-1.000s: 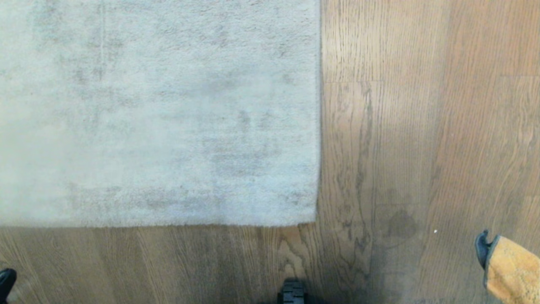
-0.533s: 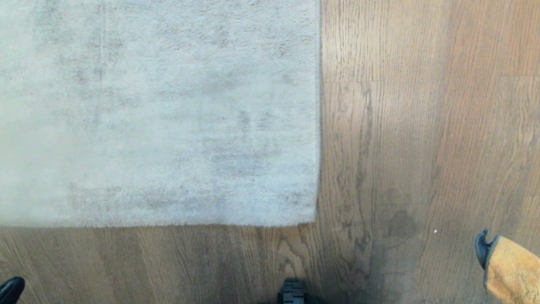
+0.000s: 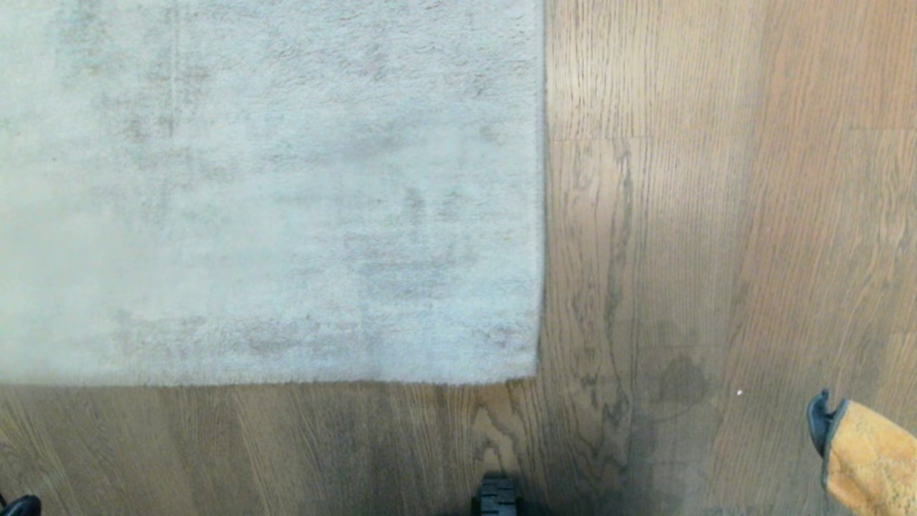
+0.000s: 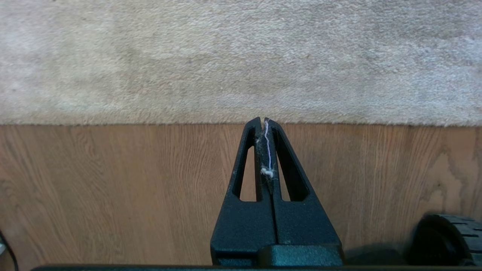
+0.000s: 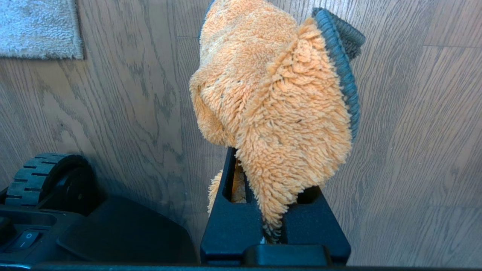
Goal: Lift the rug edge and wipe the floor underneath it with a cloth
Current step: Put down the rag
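Rug edge [image 3: 286, 376] straight, short-pile; floor [image 3: 716, 215] wood-grain planks.

floor [image 3: 716, 215]: brown-grey wood-grain planks, dark grain streaks | seams: planks run away from the camera, one cross joint at upper right | marks: darker smudged patch [image 3: 680, 380] at lower right, tiny white speck [image 3: 739, 393] beside it | light: soft, even

a home-like room: pale grey rug [image 3: 272, 186] on wood-plank floor [image 3: 716, 215].
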{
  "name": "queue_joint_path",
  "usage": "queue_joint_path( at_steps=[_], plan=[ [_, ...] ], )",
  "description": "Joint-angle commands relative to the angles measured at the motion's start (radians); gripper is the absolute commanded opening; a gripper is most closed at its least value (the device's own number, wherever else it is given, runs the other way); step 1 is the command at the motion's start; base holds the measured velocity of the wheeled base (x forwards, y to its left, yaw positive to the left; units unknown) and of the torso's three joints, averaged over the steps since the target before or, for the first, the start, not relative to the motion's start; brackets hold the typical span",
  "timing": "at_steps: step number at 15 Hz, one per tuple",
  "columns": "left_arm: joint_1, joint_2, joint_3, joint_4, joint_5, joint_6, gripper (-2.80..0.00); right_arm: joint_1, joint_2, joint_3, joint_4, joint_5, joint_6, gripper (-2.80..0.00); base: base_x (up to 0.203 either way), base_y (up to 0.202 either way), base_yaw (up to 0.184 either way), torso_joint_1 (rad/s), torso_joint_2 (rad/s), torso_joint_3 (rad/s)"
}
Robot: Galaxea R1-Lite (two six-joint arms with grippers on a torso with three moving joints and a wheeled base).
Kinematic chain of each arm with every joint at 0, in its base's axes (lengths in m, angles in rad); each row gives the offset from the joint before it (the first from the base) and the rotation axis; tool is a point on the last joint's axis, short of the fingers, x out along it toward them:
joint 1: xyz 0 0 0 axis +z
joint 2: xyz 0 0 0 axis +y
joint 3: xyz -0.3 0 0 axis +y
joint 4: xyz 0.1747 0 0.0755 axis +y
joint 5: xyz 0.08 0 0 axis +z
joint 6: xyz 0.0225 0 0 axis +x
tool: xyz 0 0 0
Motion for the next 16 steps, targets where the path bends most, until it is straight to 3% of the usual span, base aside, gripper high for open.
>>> queue_joint_path(
  at_steps=[1, 4, 7, 16],
  plan=[
    [0.016, -0.124, 0.0, 0.048, 0.001, 0.0, -2.8, 0.0, 0.001, 0.0, 0.0, 0.001, -0.001, -2.8, 0.0, 0.0, 0.0, 0.0, 0.0, 0.0],
    [0.021, -0.192, 0.0, 0.12, -0.003, 0.0, -2.8, 0.0, 0.001, 0.0, 0.0, 0.001, -0.001, -2.8, 0.0, 0.0, 0.0, 0.0, 0.0, 0.0],
    [0.021, -0.195, -0.003, 0.237, -0.072, 0.002, -2.8, 0.0, 0.001, 0.0, 0.0, 0.001, -0.001, -2.8, 0.0, 0.0, 0.0, 0.0, 0.0, 0.0],
    [0.021, -0.195, -0.005, 0.245, -0.088, 0.01, -2.8, 0.0, 0.001, 0.0, 0.0, 0.001, -0.001, -2.8, 0.0, 0.0, 0.0, 0.0, 0.0, 0.0]
  ],
)
